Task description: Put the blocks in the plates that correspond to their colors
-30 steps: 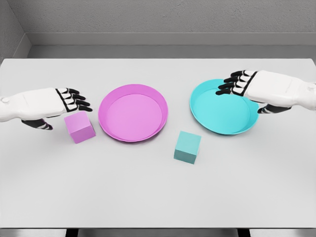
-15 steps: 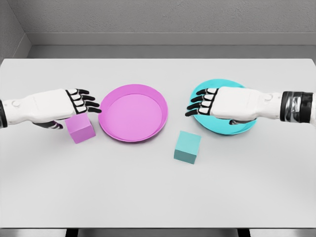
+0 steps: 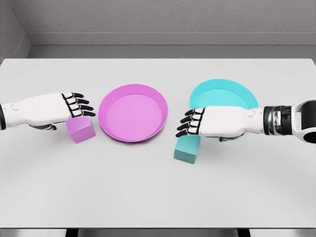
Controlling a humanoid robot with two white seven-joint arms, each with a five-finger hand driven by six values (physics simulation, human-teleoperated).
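Note:
A pink block lies left of the pink plate. My left hand hovers just over the block's top rear, fingers spread, holding nothing. A teal block sits in front of the gap between the two plates. My right hand reaches in from the right and hangs over the teal block's top, hiding part of it, its fingers loosely extended and not closed on it. The cyan plate lies behind the right forearm, which covers its front rim.
The white table stretches wide in front of the blocks. A grey wall runs along the table's far edge.
My right hand has swept left and toward me, from over the cyan plate to above the teal block. My left hand has lowered slightly over the pink block.

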